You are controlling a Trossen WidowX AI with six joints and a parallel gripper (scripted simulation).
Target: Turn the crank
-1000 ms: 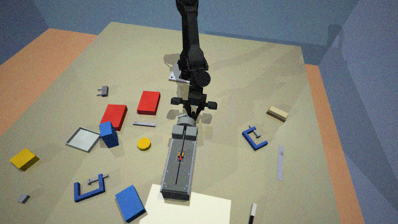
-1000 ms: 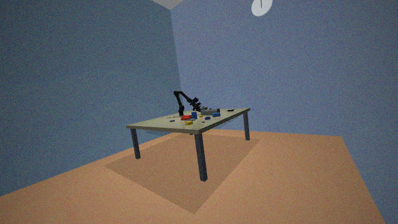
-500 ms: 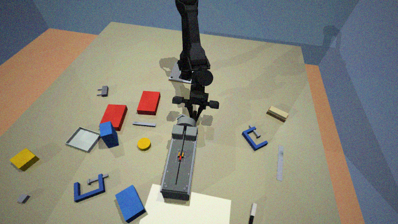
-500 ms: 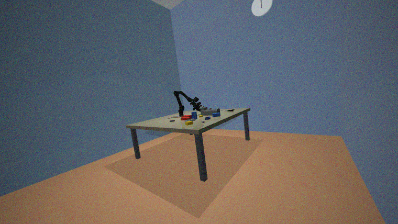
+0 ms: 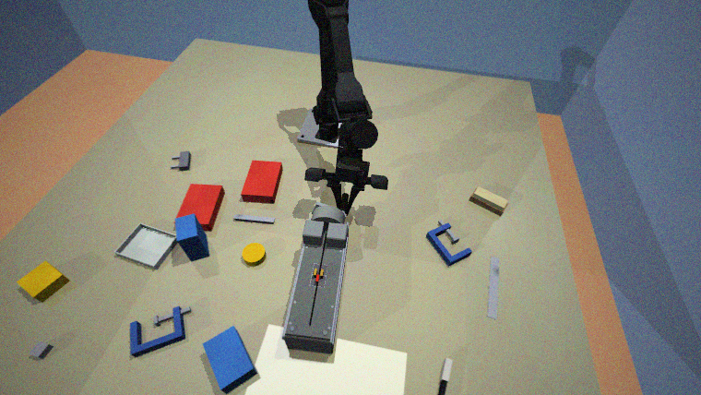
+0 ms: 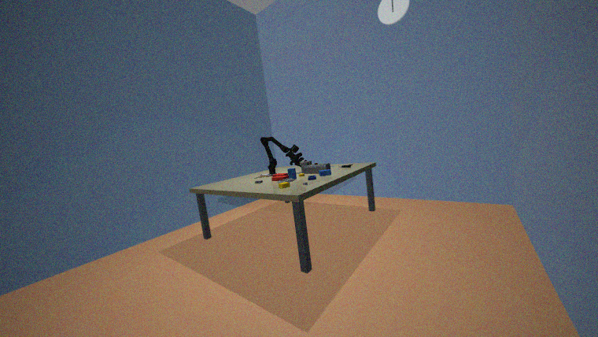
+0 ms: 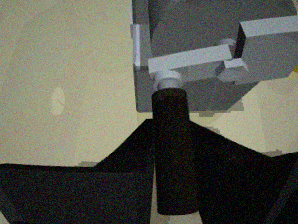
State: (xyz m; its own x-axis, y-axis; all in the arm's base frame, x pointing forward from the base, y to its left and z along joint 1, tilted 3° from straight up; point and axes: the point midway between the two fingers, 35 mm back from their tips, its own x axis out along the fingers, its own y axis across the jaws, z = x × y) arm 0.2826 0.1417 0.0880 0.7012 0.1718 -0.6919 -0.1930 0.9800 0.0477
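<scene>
The grey machine (image 5: 302, 308) (image 6: 315, 169) lies lengthwise, with its round crank end (image 5: 327, 212) toward the arm. The red pointer (image 5: 317, 278) is in the slot, slightly on the side of the two brass zero marks (image 5: 314, 273) farther from the crank; the remaining offset is small. In the wrist view the grey crank arm (image 7: 192, 59) runs left to the black handle (image 7: 175, 185). My gripper (image 5: 345, 206) (image 7: 164, 125) is shut on the handle, one dark finger on each side. The handle is mostly hidden in the top view.
Left of the machine are a yellow disc (image 5: 253, 253), a blue block (image 5: 192, 236), two red blocks (image 5: 262, 180) (image 5: 199, 205) and a tray (image 5: 120, 251). A blue clamp (image 5: 437, 245) lies to the right. A white sheet (image 5: 373, 367) is at the machine's far end.
</scene>
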